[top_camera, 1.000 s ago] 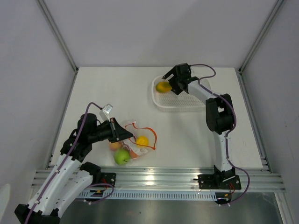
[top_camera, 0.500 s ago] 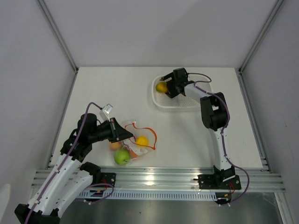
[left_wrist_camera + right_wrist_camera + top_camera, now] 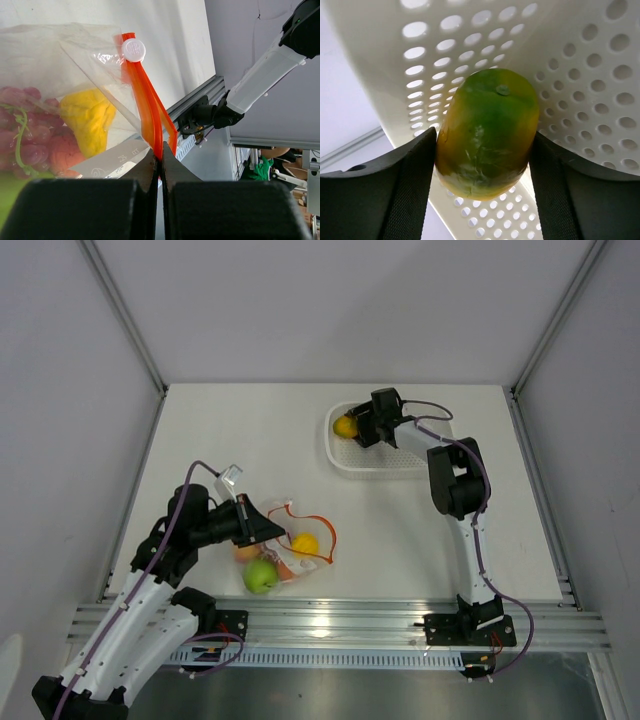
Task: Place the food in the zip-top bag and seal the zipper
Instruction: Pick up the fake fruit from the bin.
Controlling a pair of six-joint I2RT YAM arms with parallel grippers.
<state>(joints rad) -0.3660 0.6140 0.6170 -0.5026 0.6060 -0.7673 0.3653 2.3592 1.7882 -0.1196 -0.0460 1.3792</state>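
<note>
Mango [image 3: 487,132] between right gripper [image 3: 484,180] fingers [image 3: 410,192], touching both

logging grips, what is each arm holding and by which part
Left gripper pinches the zip-top bag by its zipper strip. Right gripper grips the mango across its sides, in the basket.

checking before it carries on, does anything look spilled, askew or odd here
Nothing looks spilled or damaged. The one stray is the orange-yellow toy mango, in the white perforated plastic basket between the fingers of the right gripper, far from the clear zip-top bag, whose red-orange zipper gapes open.
</note>
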